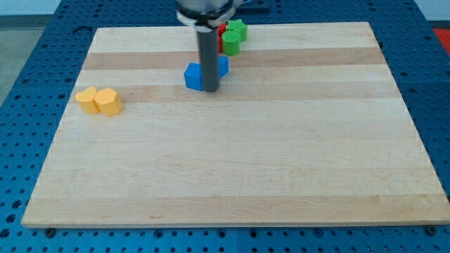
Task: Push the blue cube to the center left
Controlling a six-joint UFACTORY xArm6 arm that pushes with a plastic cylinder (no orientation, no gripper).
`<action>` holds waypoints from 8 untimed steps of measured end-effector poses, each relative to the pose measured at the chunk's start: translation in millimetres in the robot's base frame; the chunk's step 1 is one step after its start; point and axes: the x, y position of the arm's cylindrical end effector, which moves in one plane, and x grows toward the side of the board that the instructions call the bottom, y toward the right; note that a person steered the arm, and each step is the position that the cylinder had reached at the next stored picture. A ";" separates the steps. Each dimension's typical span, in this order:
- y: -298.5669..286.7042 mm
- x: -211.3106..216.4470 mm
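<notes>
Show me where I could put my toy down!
The board is bare below my tip and right of the blue blocks. Crowded: top middle with green and red blocks; yellow blocks at left.

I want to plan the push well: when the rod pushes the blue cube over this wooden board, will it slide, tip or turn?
The blue cube sits low and flat, so it probably slides without tipping. The wooden board looks smooth, so little drag is likely. My tip touches its right side, so an off-centre push may turn it.
</notes>
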 end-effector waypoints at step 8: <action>-1.5 -42.4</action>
